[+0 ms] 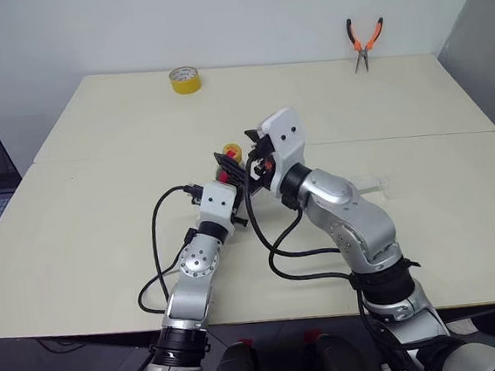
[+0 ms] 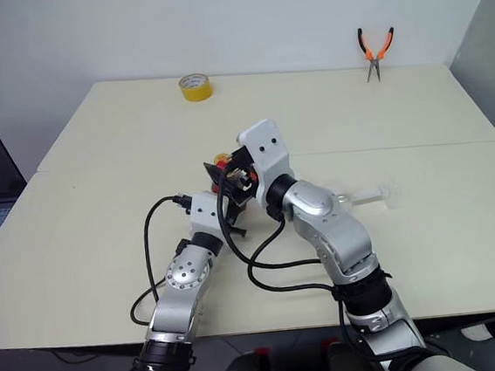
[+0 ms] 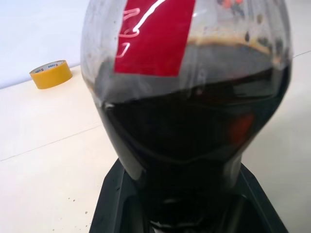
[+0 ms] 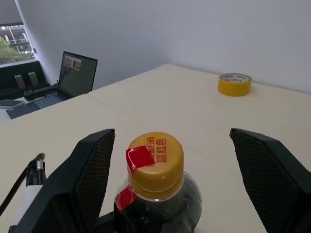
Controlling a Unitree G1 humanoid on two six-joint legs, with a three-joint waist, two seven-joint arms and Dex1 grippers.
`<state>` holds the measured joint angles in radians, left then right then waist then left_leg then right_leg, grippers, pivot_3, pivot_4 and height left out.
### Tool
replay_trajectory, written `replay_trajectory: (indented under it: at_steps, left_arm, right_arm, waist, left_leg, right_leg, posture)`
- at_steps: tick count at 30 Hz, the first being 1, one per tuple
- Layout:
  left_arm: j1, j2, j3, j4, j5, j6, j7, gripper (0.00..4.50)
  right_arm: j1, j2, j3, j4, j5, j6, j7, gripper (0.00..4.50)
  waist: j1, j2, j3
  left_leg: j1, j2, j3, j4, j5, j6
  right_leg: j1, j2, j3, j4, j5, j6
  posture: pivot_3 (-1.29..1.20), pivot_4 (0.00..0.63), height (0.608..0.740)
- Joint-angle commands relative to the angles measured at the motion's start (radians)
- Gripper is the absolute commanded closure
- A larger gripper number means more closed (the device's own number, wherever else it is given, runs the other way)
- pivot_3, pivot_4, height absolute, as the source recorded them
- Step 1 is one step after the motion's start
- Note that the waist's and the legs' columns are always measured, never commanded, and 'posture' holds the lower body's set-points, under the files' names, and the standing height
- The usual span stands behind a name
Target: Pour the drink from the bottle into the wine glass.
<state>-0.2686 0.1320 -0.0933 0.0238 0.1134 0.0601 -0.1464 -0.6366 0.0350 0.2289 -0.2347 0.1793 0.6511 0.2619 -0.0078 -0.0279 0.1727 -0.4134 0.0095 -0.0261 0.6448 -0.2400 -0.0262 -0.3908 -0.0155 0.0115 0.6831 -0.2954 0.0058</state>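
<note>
Bottle (image 4: 155, 194) of dark drink (image 3: 194, 131) stands upright mid-surface (image 1: 85, 227), clamped low by the left pincer (image 3: 189, 213), apparently to steady it while the right pincer (image 4: 170, 179), jaws wide, straddles the yellow cap (image 4: 156, 165), presumably to unscrew it.

The left end effector (image 1: 225, 165) is clamped tight, its forearm reaching straight forward. The right end effector (image 4: 167, 160) stands with its fingers (image 4: 92, 165) spread wide, the arm bent inward, crossing above the left wrist.
</note>
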Motion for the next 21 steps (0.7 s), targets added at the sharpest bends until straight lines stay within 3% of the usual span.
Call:
replay_trajectory:
  at_steps: [1,21]
  left_arm:
    - [-0.024,0.000,0.002,-0.029,-0.005,-0.028,-0.002,3.52]
    - [-0.021,0.004,0.000,-0.032,-0.008,-0.027,0.000,3.55]
  right_arm:
    - [0.007,-0.013,-0.008,-0.028,-0.013,-0.021,-0.009,0.46]
    - [0.077,-0.084,-0.051,-0.144,0.014,0.036,-0.012,0.46]
  waist:
    - [0.000,0.000,0.000]
    - [0.000,0.000,0.000]
  left_leg:
    - [0.000,0.000,0.000,0.000,0.000,0.000]
    - [0.000,0.000,0.000,0.000,0.000,0.000]
  right_leg:
    - [0.000,0.000,0.000,0.000,0.000,0.000]
    - [0.000,0.000,0.000,0.000,0.000,0.000]
  posture:
    - [0.00,0.150,0.740]
    - [0.00,0.150,0.740]
